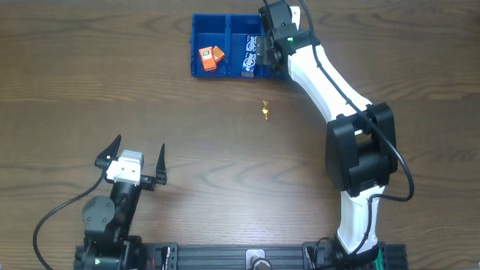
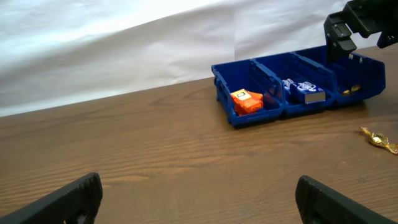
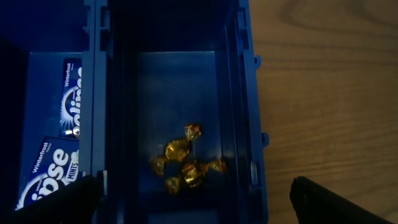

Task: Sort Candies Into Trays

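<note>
While the right pincer (image 3: 199, 208) hangs wide open and empty over the end compartment of the tray (image 3: 242, 93), gold candies (image 3: 186, 165) lie below it, so this drop seems done. One loose candy (image 1: 265, 110) lies on the counter (image 1: 112, 90) nearby; probably it must be fetched next. The left pincer (image 1: 139, 159) is open and empty.

The worktop (image 1: 112, 75) is dark brown wood with a fine grain running across it. It spreads out on every side of the left claw (image 1: 139, 146), beneath it and well ahead of it. Farther ahead of that claw, past the worktop's far edge, a white sheet (image 2: 124, 37) fills the background. It has soft folds and one straight crease, and it meets the wood along a slanting line. Just beside the right claw (image 3: 196, 202), a strip of the same worktop shows, its grain a lighter brown with long wavy streaks.
</note>
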You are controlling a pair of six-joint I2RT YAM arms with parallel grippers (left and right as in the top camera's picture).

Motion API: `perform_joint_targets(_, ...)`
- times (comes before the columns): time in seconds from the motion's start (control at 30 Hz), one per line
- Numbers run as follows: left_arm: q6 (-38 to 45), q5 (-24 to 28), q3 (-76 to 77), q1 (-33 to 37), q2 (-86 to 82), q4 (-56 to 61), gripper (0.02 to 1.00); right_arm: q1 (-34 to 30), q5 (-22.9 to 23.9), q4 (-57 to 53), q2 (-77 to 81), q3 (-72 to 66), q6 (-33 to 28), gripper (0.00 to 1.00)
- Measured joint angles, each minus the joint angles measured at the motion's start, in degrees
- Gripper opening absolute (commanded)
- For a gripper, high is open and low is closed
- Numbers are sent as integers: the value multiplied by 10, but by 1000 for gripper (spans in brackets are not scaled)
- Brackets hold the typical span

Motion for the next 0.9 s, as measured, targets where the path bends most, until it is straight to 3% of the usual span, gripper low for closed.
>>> perform_joint_targets(0.33, 0, 0, 0, 0, 0, 0, 993, 19, -59, -204, -26, 32, 22, 998)
perform_joint_targets(0.6, 0, 0, 0, 0, 0, 0, 996, 64, -119, -142, -31, -66, 43, 998)
perform_joint_targets(0.9, 0, 0, 0, 0, 0, 0, 996, 68, -131, -118, 2, -97, 55, 969)
